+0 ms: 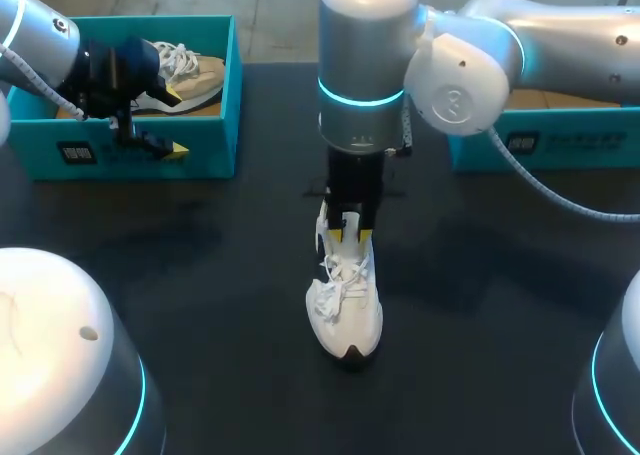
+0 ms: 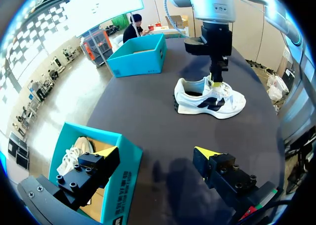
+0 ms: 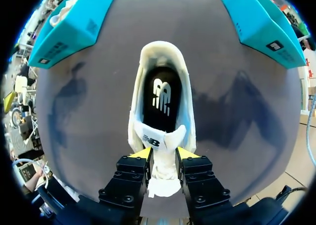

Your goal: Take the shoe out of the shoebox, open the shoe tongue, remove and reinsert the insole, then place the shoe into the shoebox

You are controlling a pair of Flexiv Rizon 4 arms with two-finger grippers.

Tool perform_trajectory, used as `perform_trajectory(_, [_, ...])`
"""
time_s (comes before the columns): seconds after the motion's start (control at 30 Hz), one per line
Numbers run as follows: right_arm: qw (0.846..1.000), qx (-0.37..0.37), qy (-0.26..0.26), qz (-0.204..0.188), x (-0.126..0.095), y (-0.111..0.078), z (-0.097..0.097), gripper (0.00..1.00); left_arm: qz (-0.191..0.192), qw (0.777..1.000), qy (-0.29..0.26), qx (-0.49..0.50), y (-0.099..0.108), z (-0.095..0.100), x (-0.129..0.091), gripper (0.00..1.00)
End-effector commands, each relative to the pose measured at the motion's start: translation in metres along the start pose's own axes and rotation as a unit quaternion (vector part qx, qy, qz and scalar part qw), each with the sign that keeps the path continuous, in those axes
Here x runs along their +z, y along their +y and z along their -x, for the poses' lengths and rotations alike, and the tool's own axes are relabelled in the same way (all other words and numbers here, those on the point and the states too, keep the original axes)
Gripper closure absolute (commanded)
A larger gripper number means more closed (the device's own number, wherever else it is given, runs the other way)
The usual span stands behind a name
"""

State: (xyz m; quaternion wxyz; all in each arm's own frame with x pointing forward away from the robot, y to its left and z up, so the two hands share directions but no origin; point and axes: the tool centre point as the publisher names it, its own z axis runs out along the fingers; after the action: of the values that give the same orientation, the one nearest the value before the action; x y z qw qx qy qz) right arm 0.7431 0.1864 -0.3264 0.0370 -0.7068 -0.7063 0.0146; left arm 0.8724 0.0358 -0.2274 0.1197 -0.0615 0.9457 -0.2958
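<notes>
Table [image 1: 200,265]: dark; shoe [image 1: 345,310] stands mid-table, outside box [image 1: 130,150].
Left gripper [image 2: 157,153]: spread wide, empty, at box rim.
Right gripper [image 3: 165,154]: clamps tongue [image 3: 160,138]; likely risk: unheld shoe lifts or tips when pulled.

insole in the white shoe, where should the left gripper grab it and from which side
Pinch the insole at its heel end, coming down from above through the shoe's opening. The right gripper holds the tongue lifted, so the heel end lies bare, while the toe end is hidden behind the tongue.
</notes>
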Motion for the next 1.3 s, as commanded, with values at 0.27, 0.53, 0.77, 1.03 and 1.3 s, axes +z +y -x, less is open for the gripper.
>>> perform_trajectory(0.27, [0.985, -0.145, 0.006, 0.095, -0.03, 0.006, 0.01, 0.59, 0.002, 1.0, 0.0, 0.0, 0.0, 0.0, 0.0, 0.0])
perform_trajectory(0.53, [0.959, -0.269, 0.014, 0.085, -0.035, 0.009, 0.005, 0.0, 0.002, 1.0, 0.0, 0.0, 0.0, 0.0, 0.0, 0.0])
perform_trajectory(0.77, [0.959, -0.269, 0.014, 0.085, -0.035, 0.009, 0.005, 0.0, 0.002, 1.0, 0.0, 0.0, 0.0, 0.0, 0.0, 0.0])
perform_trajectory(1.03, [0.888, -0.446, -0.033, 0.106, -0.043, 0.034, 0.01, 0.0, 0.002, 1.0, 0.0, 0.0, 0.0, 0.0, 0.0, 0.0])
perform_trajectory(1.3, [0.768, -0.632, -0.077, 0.072, -0.05, 0.066, 0.009, 0.0, 0.002, 1.0, 0.0, 0.0, 0.0, 0.0, 0.0, 0.0])
